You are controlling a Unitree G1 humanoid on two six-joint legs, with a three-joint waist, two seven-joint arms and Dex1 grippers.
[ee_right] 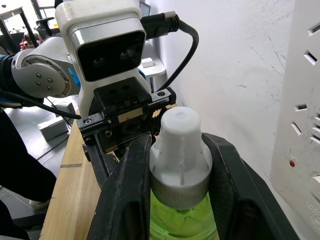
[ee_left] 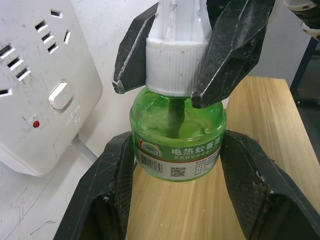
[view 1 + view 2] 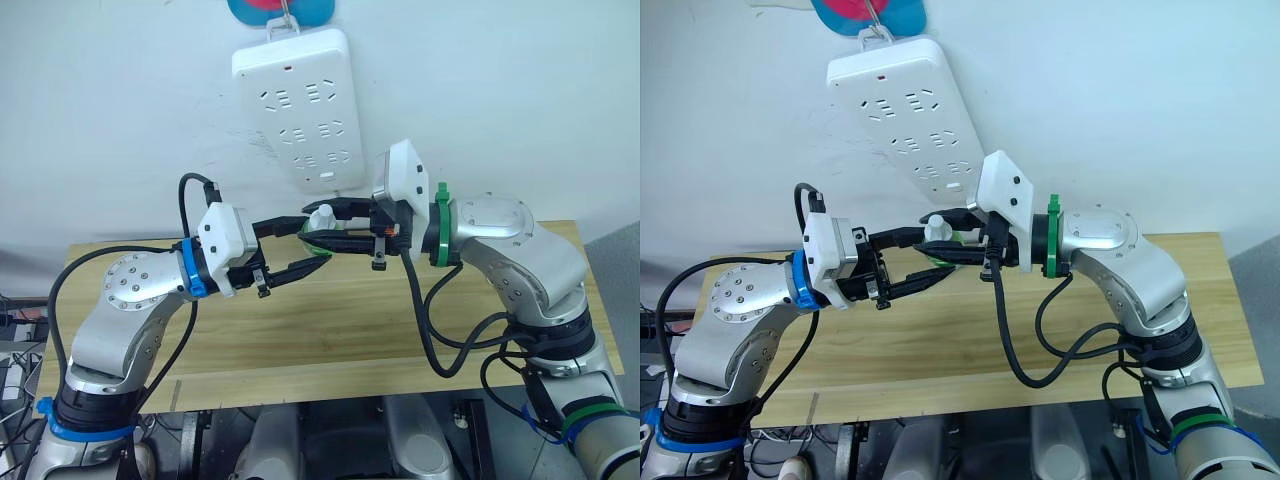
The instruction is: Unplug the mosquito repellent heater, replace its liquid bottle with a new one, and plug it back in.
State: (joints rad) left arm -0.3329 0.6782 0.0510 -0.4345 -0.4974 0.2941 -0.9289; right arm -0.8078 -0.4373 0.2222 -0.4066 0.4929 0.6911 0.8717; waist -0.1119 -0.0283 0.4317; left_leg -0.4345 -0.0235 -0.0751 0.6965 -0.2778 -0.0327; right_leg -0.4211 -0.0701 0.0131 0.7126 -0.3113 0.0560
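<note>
Bottle handover mid-air, under the power strip [image 3: 300, 105]

Wooden table [image 3: 330, 340] sits below. I have the right gripper [image 2: 192, 82] clamped on the white cap of the green liquid bottle [image 2: 176, 137], likely so the left gripper [image 2: 175, 165], jaws closed on the body at its 6 o'clock, can twist. No heater spotted; the strip's sockets look free.
</note>
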